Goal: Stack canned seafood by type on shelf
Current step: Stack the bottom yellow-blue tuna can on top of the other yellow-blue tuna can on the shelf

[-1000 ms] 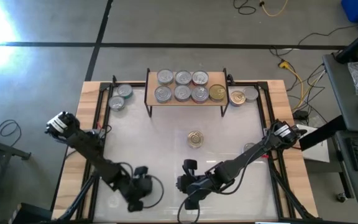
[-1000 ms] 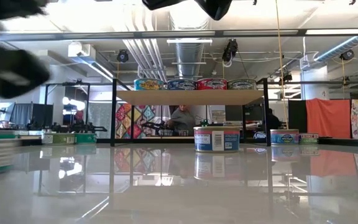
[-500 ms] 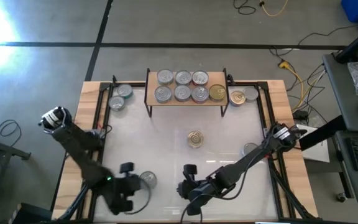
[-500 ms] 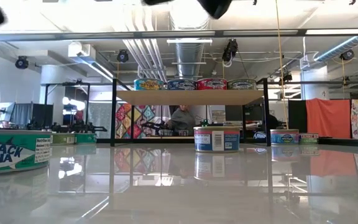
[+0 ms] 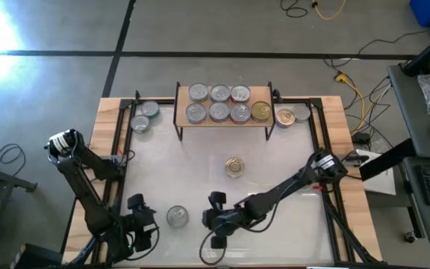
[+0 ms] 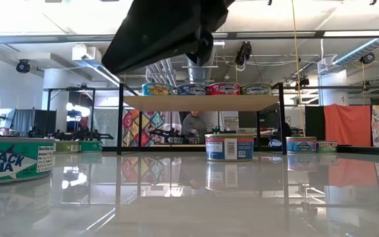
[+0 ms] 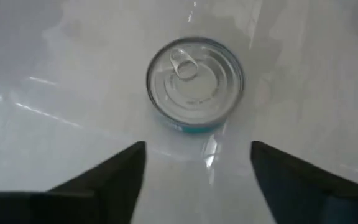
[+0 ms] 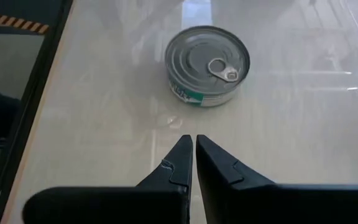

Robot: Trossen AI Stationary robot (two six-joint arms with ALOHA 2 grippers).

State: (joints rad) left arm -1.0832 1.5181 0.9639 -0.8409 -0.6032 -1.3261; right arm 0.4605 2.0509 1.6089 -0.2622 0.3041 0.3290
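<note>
So the big white table (image 5: pixel 200 179) has the shelf (image 5: pixel 222 118) sitting at its far edge, loaded with seven tins: six silver tops in two rows of three and one gold top at the right end. Two more tins sit on the table left of the shelf, two right of it, and a lone gold-topped tin (image 5: pixel 234 167) stands out in the middle, well apart from everything.

The one that matters is the silver-topped tin (image 5: pixel 177 217) near the front edge. It's standing upright on the table between the two grippers. The left gripper (image 5: pixel 139 224) is just beside it on the left, fingers spread apart with nothing between them, and the tin sits clear of them, not touching. The right gripper (image 5: pixel 213 221) is near it on the other side, fingers pressed together, also not touching.

The high view only gives you a little silver disc. The left wrist view shows the tin's (image 7: pixel 194 84) pull tab and a teal band on its side, framed ahead of the gap between the fingers (image 7: pixel 104 180). The right wrist view has the same tin (image 8: pixel 208 64) with its closed fingertips (image 8: pixel 182 163) aimed at it. The low view catches its green label (image 6: pixel 12 161) at the far left edge.

Pose-wise, the left arm (image 5: pixel 80 179) runs down the table's left side, folded low. The right arm (image 5: pixel 290 188) stretches diagonally from the right edge down toward the front centre.
</note>
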